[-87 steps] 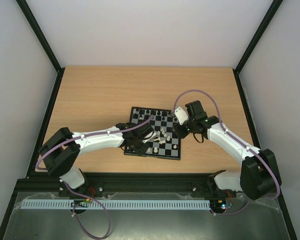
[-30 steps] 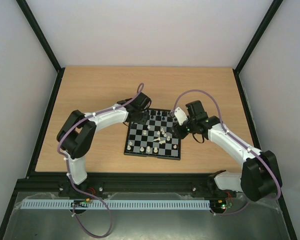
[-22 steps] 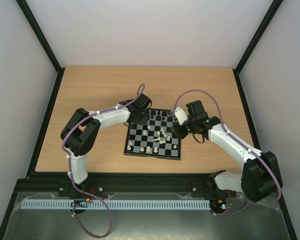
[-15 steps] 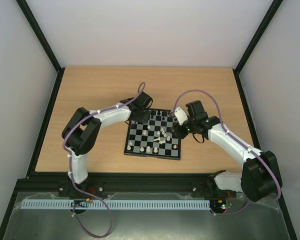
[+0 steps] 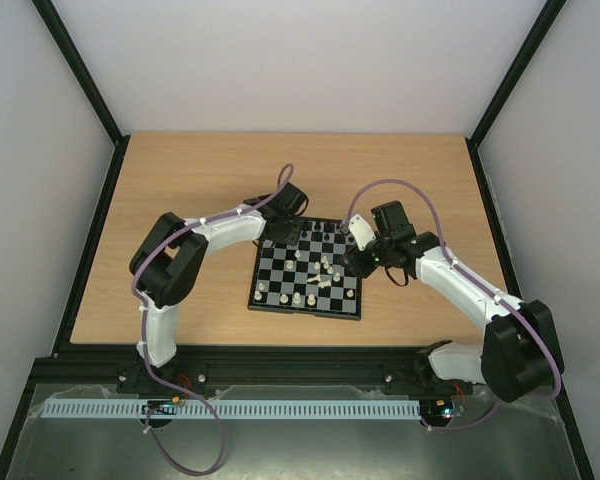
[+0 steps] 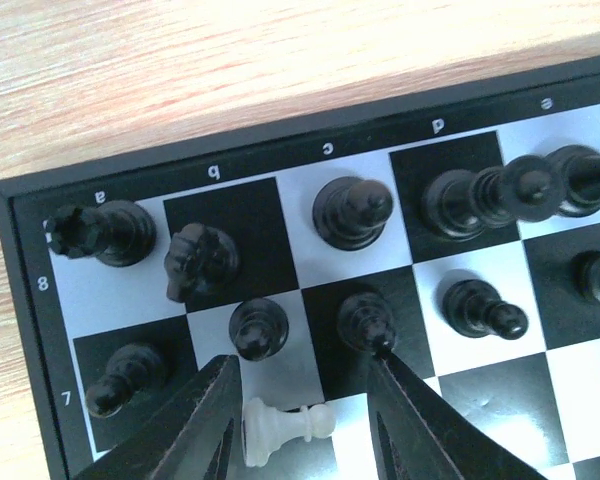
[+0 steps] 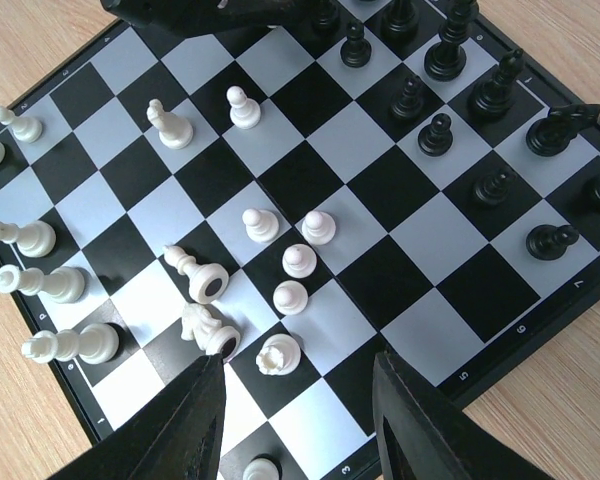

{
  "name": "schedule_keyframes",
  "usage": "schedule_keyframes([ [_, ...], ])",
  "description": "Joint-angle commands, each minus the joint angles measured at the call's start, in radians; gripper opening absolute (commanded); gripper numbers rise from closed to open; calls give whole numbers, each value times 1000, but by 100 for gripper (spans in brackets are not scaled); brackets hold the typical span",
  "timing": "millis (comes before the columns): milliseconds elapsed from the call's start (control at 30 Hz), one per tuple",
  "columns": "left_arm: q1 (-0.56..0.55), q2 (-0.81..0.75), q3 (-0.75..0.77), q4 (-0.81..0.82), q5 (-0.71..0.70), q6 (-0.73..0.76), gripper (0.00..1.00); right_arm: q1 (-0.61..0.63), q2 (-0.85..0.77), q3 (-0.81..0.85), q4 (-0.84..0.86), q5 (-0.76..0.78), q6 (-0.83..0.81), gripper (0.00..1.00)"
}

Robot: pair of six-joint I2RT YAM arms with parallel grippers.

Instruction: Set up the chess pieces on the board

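Observation:
The board (image 5: 305,311) lies mid-table with black and cream chess pieces on it. My left gripper (image 5: 288,232) is open over its far left corner. In the left wrist view its fingers (image 6: 302,405) straddle a cream pawn (image 6: 280,428) that lies on its side. Black pawns (image 6: 258,327) and black back-row pieces (image 6: 350,210) stand just beyond the tips. My right gripper (image 5: 352,262) is open and empty above the board's right side. In the right wrist view, the right gripper (image 7: 300,400) hovers near a cluster of cream pieces (image 7: 298,262), two of them toppled (image 7: 202,280).
More black pieces (image 7: 495,185) stand along the board's far side. Cream pieces (image 7: 55,285) lie and stand along its near edge. Bare wooden table (image 5: 190,180) surrounds the board. Black frame rails (image 5: 90,230) border the table.
My left gripper has moved from the board's near left side to its far left corner, then crept slightly right. The right arm has stayed still.

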Motion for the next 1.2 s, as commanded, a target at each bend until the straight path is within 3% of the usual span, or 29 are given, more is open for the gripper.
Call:
schedule_keyframes([
  [0,-7,-29,-27,-23,-29,-17,38,3,10,-8,-26,-3,3,41],
  [500,-9,-25,-63,4,-30,-30,36,3,14,-8,-27,1,3,41],
  [900,-12,-100,-98,-12,-9,-30,24,3,13,-6,-28,-2,2,41],
  [1033,-8,-184,-151,15,46,-37,24,3,8,1,-35,-22,12,41],
  [1167,15,-274,-230,94,205,-44,24,3,3,29,-63,-68,10,41],
])
